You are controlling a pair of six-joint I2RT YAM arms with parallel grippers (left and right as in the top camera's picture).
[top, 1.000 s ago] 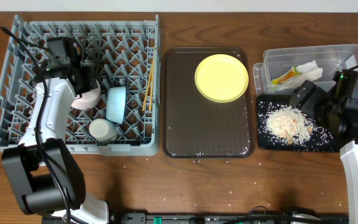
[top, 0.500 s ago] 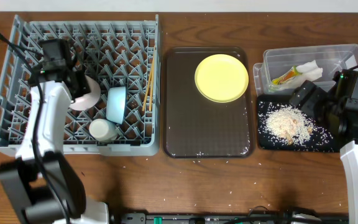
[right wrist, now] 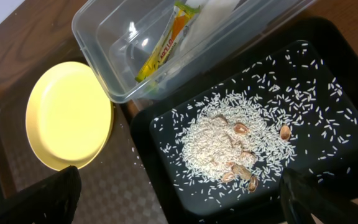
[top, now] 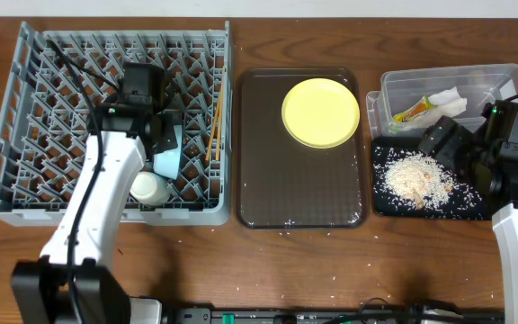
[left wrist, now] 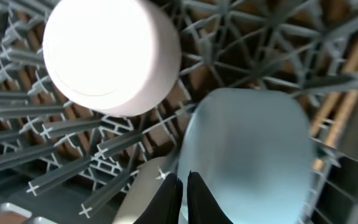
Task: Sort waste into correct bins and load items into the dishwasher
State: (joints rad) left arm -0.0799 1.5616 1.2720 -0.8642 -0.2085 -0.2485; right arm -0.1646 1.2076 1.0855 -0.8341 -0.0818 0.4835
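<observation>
1. The worktop (top: 241,270) was brown wood with a visible grain. Stray pale grains flecked it near the front edge, and a pale strip ran behind its back edge.
2. The grey plastic dish rack (top: 187,214), a square lattice of upright pegs, filled the left end.
3. Among the pegs stood a smooth light blue bowl (left wrist: 247,155), set on edge, with a glossy round white bowl (left wrist: 110,56) beside it. A small white cup (top: 148,187) sat nearer the front edge. Thin wooden chopsticks (top: 214,126) lay along the rack's right side.
4. The left gripper (left wrist: 184,199) hovered over the blue bowl, its dark fingers pressed together with nothing between them.
5. A dark brown tray (top: 299,193), textured and round-cornered, lay mid-worktop. The matte round yellow plate (top: 321,112) sat on its back right part.
6. Near the right edge, the clear plastic tub (right wrist: 104,37) held the orange-and-green sachet (right wrist: 160,46) and the white crumpled wrapper (top: 448,97).
7. The glossy black tray (right wrist: 328,81), touching the tub's front, carried a heap of rice (right wrist: 216,140) with brownish scraps. Loose grains were scattered around the heap.
8. The right gripper (right wrist: 179,180) hung above the black tray, fingers spread wide and holding nothing.
</observation>
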